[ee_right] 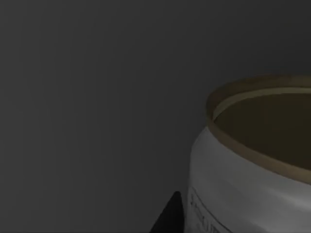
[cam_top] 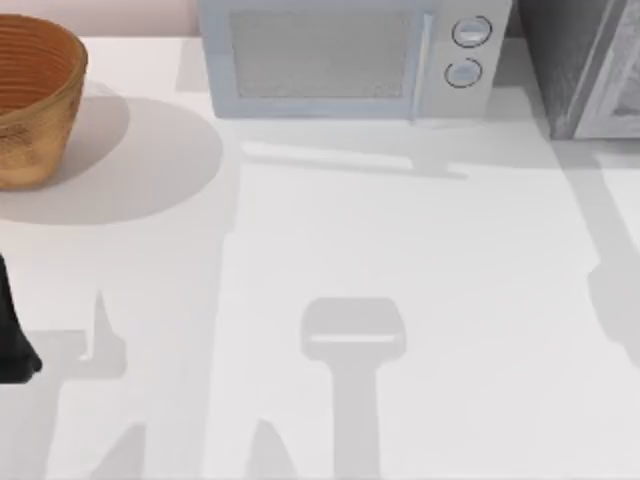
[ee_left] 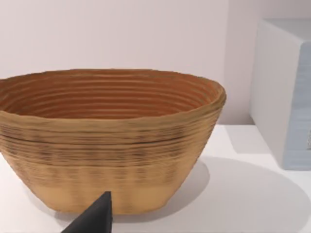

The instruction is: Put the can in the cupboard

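Evidently, step in hand: the placing itself; the can sits close before the right wrist camera against dim, dark grey surroundings, which I judge to be the inside of the cupboard, though no shelf or floor is visible beneath it
Can: white tin with a dull gold rim, upright, a dark fingertip just beside its wall; whether that finger presses it I cannot tell
Right pincer: how far open it is, and whether it has hold of the can, cannot be told
Cupboard: at the table's far right corner, beside the microwave
Left arm: parked at the left edge, its wrist camera facing the basket; grip state cannot be told
Next move calls for: confirming the can rests on a surface; letting go fully; backing straight out without brushing the tin
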